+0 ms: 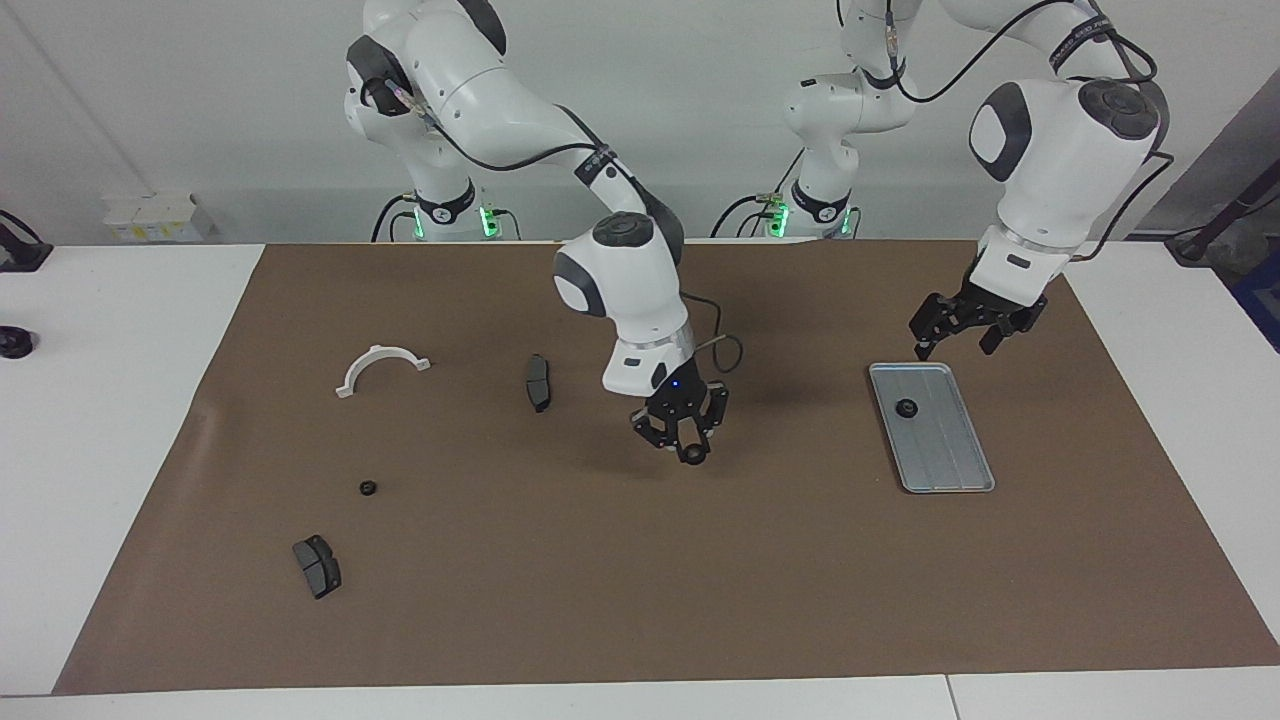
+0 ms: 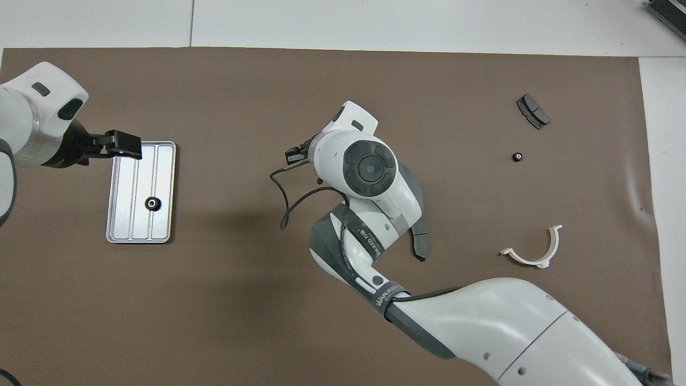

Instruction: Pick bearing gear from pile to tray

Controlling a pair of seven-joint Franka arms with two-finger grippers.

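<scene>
Take the tray (image 1: 932, 428) as your landmark, at the left arm's end of the brown mat (image 1: 640, 600). Over the tray's far edge your left gripper (image 1: 966, 326) hangs in the air, fingers spread wide and empty. One bearing gear (image 1: 907, 407) lies in the tray. Toward the right arm's end, over the mat's middle, your right gripper (image 1: 690, 448) is pinched on a second bearing gear (image 1: 692, 455). Farther along, a brake pad (image 1: 538, 382), white half-ring bracket (image 1: 381, 366), loose gear (image 1: 367, 488) and second brake pad (image 1: 317, 565).

Both arms are glossy white with dark grey joint caps and bands. Black cables trail along them. Green lights glow at their bases.
</scene>
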